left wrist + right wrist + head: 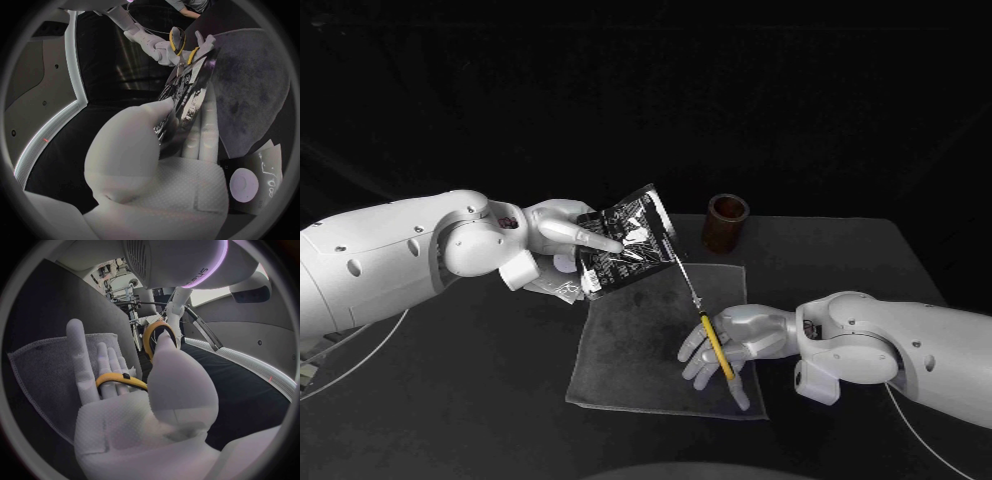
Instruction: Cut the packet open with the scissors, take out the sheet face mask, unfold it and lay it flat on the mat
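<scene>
The left hand [567, 233] pinches the packet [629, 245] above the mat's [625, 365] far edge while the right hand [737, 343] holds the scissors [698, 305], tips at the packet's right edge; if the foil twists in that pinch, the blades may fold it rather than cut

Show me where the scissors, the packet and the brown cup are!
scissors [715, 345], head view, on the yellow handle.
packet [629, 245], head view, on the middle of its printed face.
brown cup [727, 226], head view, on its side wall.
</scene>
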